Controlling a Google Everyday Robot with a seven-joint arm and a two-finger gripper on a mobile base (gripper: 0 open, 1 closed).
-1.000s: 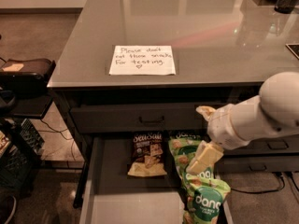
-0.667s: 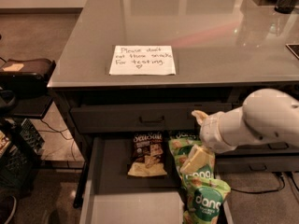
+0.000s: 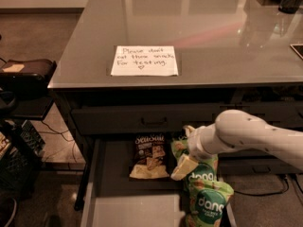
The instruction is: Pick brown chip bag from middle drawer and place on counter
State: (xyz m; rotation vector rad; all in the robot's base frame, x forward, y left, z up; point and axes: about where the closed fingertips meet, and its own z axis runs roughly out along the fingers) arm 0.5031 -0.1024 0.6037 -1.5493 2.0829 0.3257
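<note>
Here, the middle drawer [image 3: 128, 212] stands pulled out below the worktop [image 3: 213, 37]. Up above the drawer, a white paper note [image 3: 144, 60] lies on the worktop. The brown chip bag [image 3: 149, 157] sits at the back of the drawer, near its middle. The gripper [image 3: 182, 151] hangs over the drawer just right of the brown chip bag, and its fingers [image 3: 183, 167] are spread apart. Green bags [image 3: 206, 202] fill the drawer's right side. A white arm [image 3: 251, 136] reaches in from the drawer's right.
</note>
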